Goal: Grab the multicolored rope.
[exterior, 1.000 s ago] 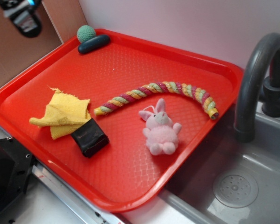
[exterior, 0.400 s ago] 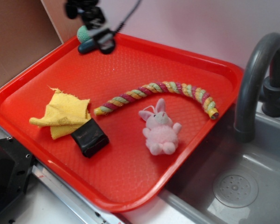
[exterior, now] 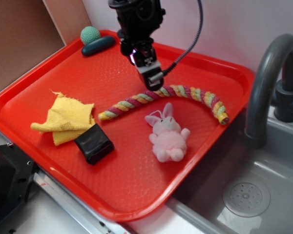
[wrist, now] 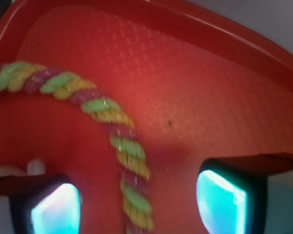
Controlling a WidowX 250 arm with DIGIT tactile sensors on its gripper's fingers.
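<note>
The multicolored rope (exterior: pixel 166 99) lies curved across the middle of the red tray (exterior: pixel 49 73), at 12 o'clock from the pink plush bunny (exterior: pixel 169 133). The gripper (exterior: pixel 151 73) hangs above the rope, jaws spread open, holding nothing.

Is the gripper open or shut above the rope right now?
Open. In the wrist view the gripper shows its two fingertips spread wide, with the multicolored rope running between them, not yet pinched.

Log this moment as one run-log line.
phase: approach | gripper: jaws open, above multicolored rope | rope: flat on red tray, ungrasped
</note>
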